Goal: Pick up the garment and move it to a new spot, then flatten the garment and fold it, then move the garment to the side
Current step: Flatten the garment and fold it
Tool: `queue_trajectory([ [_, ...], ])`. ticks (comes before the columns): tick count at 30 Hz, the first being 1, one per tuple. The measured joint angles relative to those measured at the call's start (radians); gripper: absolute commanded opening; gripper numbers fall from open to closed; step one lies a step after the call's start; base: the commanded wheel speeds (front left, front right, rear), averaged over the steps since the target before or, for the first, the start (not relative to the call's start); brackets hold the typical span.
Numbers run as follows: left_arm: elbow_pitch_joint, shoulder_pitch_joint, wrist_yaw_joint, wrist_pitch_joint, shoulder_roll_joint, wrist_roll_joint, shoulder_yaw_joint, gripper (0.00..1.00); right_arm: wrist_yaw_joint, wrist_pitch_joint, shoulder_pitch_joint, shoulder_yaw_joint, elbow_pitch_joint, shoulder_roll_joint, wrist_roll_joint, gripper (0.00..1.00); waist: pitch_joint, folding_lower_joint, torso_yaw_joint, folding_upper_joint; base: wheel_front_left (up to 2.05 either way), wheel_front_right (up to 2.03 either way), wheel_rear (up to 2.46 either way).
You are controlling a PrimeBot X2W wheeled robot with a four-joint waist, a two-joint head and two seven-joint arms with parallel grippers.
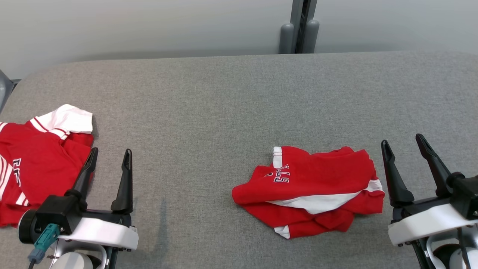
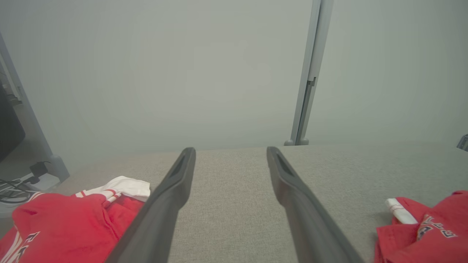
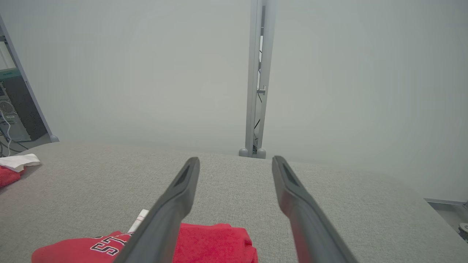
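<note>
The right pincer [image 1: 402, 141] stood with its two dark fingers spread wide and nothing between them, hovering well above the grey cloth-covered table [image 1: 224, 93]. Below its inner finger, toward the robot's left, lay the folded red garment [image 1: 310, 183], a loose bundle with white trim and dark lettering showing on top; the cloth did not touch the finger. In the right wrist view the bundle sat low beneath that same finger. Well apart on the far side of the bundle, the left pincer [image 1: 111, 150] was likewise spread wide and held nothing. Below and to the left of its outer finger lay another red garment [image 1: 41, 160], rumpled, with a white striped cuff turned up beyond the fingertips. Ahead of both pincers the bare tabletop ran to its far edge, where a grey post [image 1: 298, 26] rose against a pale wall [image 1: 149, 26].
</note>
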Motion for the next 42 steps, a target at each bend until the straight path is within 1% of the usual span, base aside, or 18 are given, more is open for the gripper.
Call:
queue_trajectory([
  [9, -0.021, 0.019, 0.012, 0.010, 0.001, -0.003, -0.005, 1.00, 0.000, 0.002, 0.031, -0.021, -0.029, 0.000, 0.043, 1.00, -0.010, 0.0000, 0.007, 0.0000, 0.00, 0.00, 0.00],
  [14, -0.034, 0.019, 0.011, 0.024, 0.002, -0.004, -0.018, 1.00, 0.000, -0.007, 0.032, -0.026, -0.018, 0.000, 0.062, 1.00, -0.006, 0.0000, 0.003, 0.0000, 0.00, 0.00, 0.00],
  [17, -0.045, 0.015, 0.000, 0.040, 0.006, -0.002, -0.035, 1.00, 0.000, -0.010, 0.031, -0.026, -0.012, 0.000, 0.070, 1.00, -0.001, 0.0000, -0.002, 0.0000, 0.00, 0.00, 0.00],
  [19, -0.052, 0.006, -0.016, 0.062, 0.012, 0.002, -0.058, 1.00, 0.000, -0.012, 0.030, -0.025, -0.009, 0.000, 0.072, 1.00, 0.002, 0.0000, -0.005, 0.0000, 0.00, 0.00, 0.00],
  [21, -0.059, -0.008, -0.045, 0.101, 0.016, 0.005, -0.094, 1.00, 0.000, -0.014, 0.026, -0.021, -0.005, 0.000, 0.079, 1.00, 0.008, 0.0000, -0.010, 0.0000, 0.00, 0.00, 0.00],
  [27, -0.043, -0.030, -0.150, 0.292, 0.003, -0.049, -0.227, 1.00, 0.000, -0.023, 0.013, 0.000, 0.010, 0.000, 0.090, 1.00, 0.032, 0.0000, -0.036, 0.0000, 0.00, 0.00, 0.00],
  [30, -0.020, -0.039, -0.188, 0.373, -0.011, -0.077, -0.277, 1.00, 0.000, -0.032, 0.004, 0.009, 0.019, 0.000, 0.097, 1.00, 0.048, 0.0000, -0.056, 0.0000, 0.00, 0.00, 0.00],
  [33, 0.004, -0.057, -0.211, 0.415, -0.022, -0.099, -0.300, 1.00, 0.000, -0.042, -0.009, 0.019, 0.029, 0.000, 0.100, 1.00, 0.065, 0.0000, -0.081, 0.0000, 0.00, 0.00, 0.00],
  [36, 0.037, -0.081, -0.224, 0.421, -0.026, -0.115, -0.297, 1.00, 0.000, -0.051, -0.017, 0.024, 0.040, 0.001, 0.106, 1.00, 0.083, 0.0000, -0.108, 0.0000, 0.00, 0.00, 0.00],
  [38, 0.051, -0.092, -0.225, 0.417, -0.031, -0.120, -0.291, 1.00, 0.000, -0.059, -0.020, 0.023, 0.046, 0.000, 0.114, 1.00, 0.094, 0.0000, -0.125, 0.0000, 0.00, 0.00, 0.00],
  [39, 0.057, -0.096, -0.233, 0.420, -0.033, -0.127, -0.292, 1.00, 0.000, -0.061, -0.022, 0.023, 0.049, 0.000, 0.114, 1.00, 0.099, 0.0000, -0.133, 0.0000, 0.00, 0.00, 0.00],
  [40, 0.059, -0.098, -0.243, 0.418, -0.035, -0.134, -0.292, 0.42, 0.000, -0.065, -0.022, 0.021, 0.052, 0.000, 0.115, 1.00, 0.104, 0.0000, -0.139, -0.0001, 0.00, 0.00, 0.00],
  [41, 0.059, -0.100, -0.254, 0.409, -0.040, -0.151, -0.286, 0.00, 0.000, -0.067, -0.022, 0.019, 0.056, 0.000, 0.116, 1.00, 0.108, 0.0000, -0.144, 0.0000, 0.00, 0.00, 0.00],
  [42, 0.060, -0.105, -0.263, 0.414, -0.041, -0.162, -0.287, 0.00, 0.000, -0.070, -0.022, 0.017, 0.058, 0.001, 0.116, 1.00, 0.112, 0.0000, -0.148, 0.0000, 0.00, 0.00, 0.00],
])
